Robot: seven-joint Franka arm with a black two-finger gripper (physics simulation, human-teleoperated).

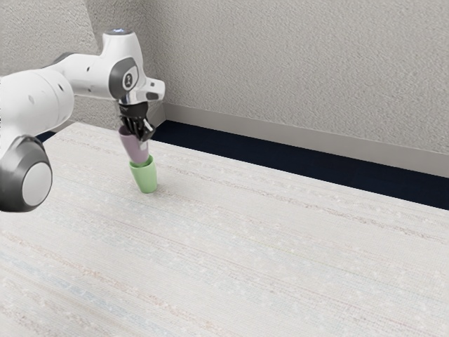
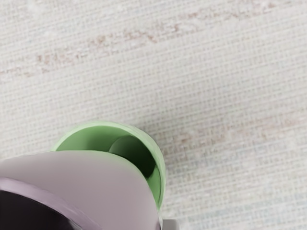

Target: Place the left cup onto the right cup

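In the exterior view the arm reaches down at about 10 o'clock on the pale tabletop. Its hand is clenched on the upper rim of the lilac cup. That cup tilts, with its lower end sitting in the mouth of the green cup. The green cup stands on the tabletop at roughly 6 o'clock from the hand and leans a little too.

In the wrist view the lilac cup lies just under the hand, overlapping the near rim of the green cup. The green cup's hollow is open beside it, with the lilac cup's lower end inside, on the woven tabletop.
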